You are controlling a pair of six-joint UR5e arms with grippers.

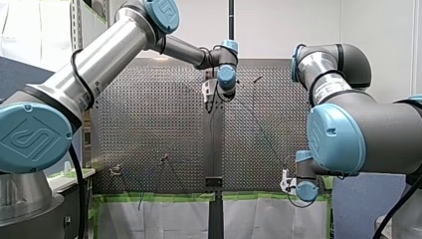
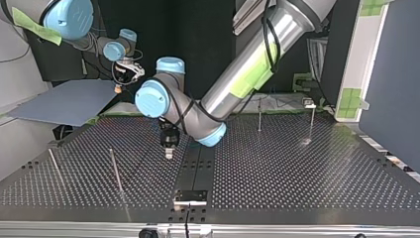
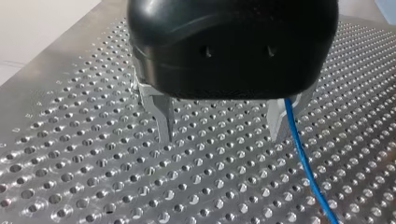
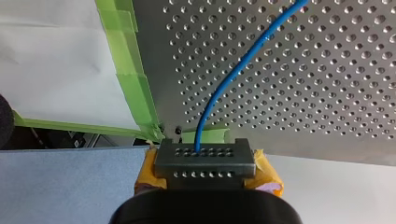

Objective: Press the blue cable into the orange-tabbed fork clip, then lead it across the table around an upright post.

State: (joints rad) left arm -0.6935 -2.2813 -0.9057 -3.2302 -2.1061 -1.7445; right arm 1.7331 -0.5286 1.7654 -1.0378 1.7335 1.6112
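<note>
Readable writing: none; the blue joint cap (image 1: 31,137) on my left arm shows only an embossed logo mark, and the white label (image 1: 329,89) on my right arm's sleeve is too small to read; left gripper (image 3: 219,137) hangs just over the perforated table (image 3: 93,163) with its metal fingers (image 3: 161,116) spread wide and nothing between them; the blue cable (image 3: 303,163) comes out from under the black gripper body right beside one finger, and whether it touches that finger is hidden by the body; right gripper (image 4: 204,158) is clenched on the blue cable, yellow pads (image 4: 268,172) bulging at both sides of the dark holed finger block; from there the cable curves up over the table near the green tape (image 4: 133,84) at the table edge and is cut off at the frame; in the top view thin upright posts (image 2: 116,171) stand on the table, well apart from the left gripper; the cable is too thin to trace there, and the fork clip cannot be made out in any view.
</note>
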